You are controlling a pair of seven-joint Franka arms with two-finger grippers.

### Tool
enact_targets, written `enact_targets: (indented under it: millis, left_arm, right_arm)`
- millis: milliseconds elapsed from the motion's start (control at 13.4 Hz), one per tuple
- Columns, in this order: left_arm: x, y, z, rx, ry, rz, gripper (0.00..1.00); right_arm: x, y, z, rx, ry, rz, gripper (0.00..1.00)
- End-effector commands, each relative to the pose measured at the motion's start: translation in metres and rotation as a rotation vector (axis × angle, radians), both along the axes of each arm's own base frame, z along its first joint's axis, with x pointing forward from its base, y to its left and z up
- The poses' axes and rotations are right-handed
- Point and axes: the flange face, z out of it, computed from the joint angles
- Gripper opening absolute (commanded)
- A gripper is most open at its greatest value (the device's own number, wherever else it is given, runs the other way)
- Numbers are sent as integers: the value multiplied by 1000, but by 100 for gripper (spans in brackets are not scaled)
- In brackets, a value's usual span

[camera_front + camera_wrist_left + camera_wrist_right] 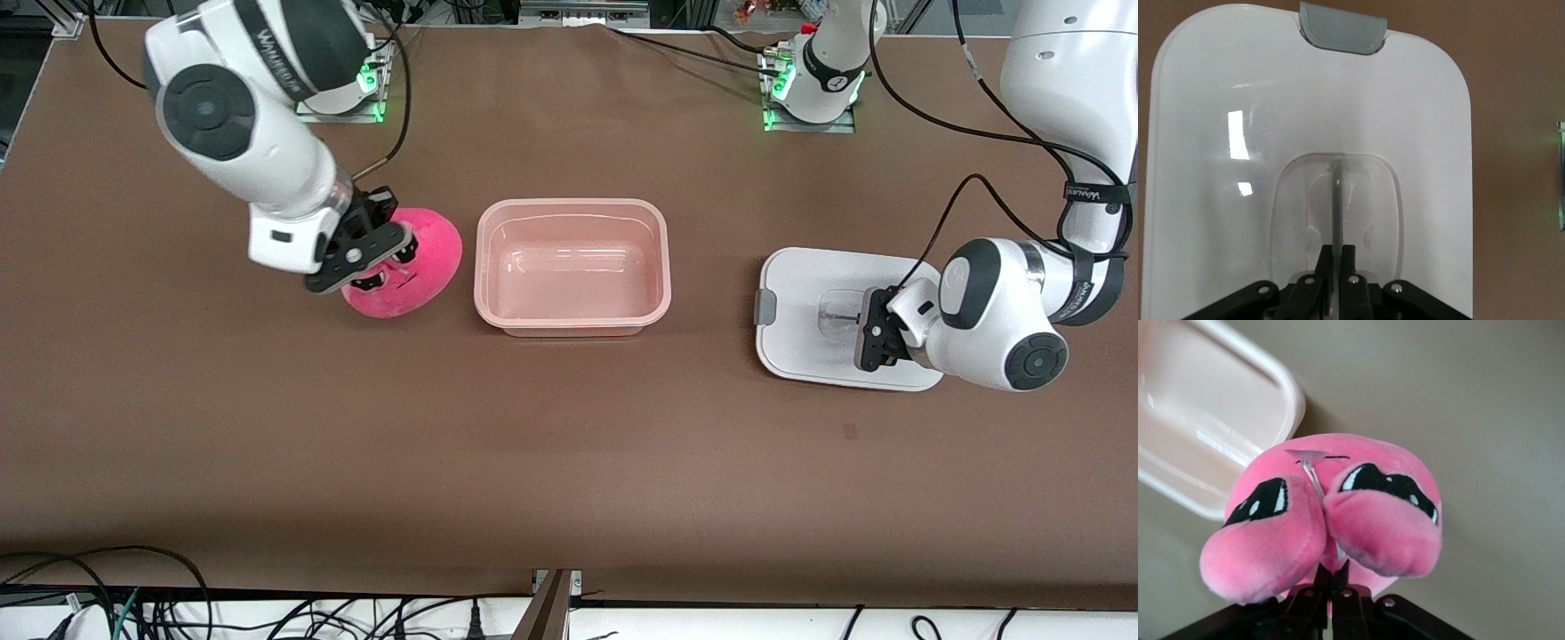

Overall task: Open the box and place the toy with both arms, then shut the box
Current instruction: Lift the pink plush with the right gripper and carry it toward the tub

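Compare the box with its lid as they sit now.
The box is a translucent pinkish tub, open and empty; the lid is flat and opaque white with a grey clip. The box stands at the table's middle beside the toy, which the right gripper pinches; the lid is held up toward the left arm's end, with the left gripper shut on its recessed centre handle. Both share a rounded-rectangular outline.
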Motion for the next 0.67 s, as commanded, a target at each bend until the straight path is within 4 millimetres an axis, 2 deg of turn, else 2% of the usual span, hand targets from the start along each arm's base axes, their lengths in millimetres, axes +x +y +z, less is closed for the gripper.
enact_targets:
  millis: [0, 374, 449, 599]
  left_arm:
    - [-7, 10, 5, -44, -21, 21, 0]
    - [-7, 9, 6, -46, -22, 19, 0]
    - [-7, 8, 6, -46, -22, 17, 0]
    - [-6, 7, 6, -47, -22, 14, 0]
  right_arm:
    - [-14, 25, 5, -40, -4, 165, 0]
    - [-63, 105, -2, -144, -62, 376, 0]
    - [-71, 116, -2, -166, -78, 408, 0]
    - [-78, 124, -4, -212, -90, 446, 0]
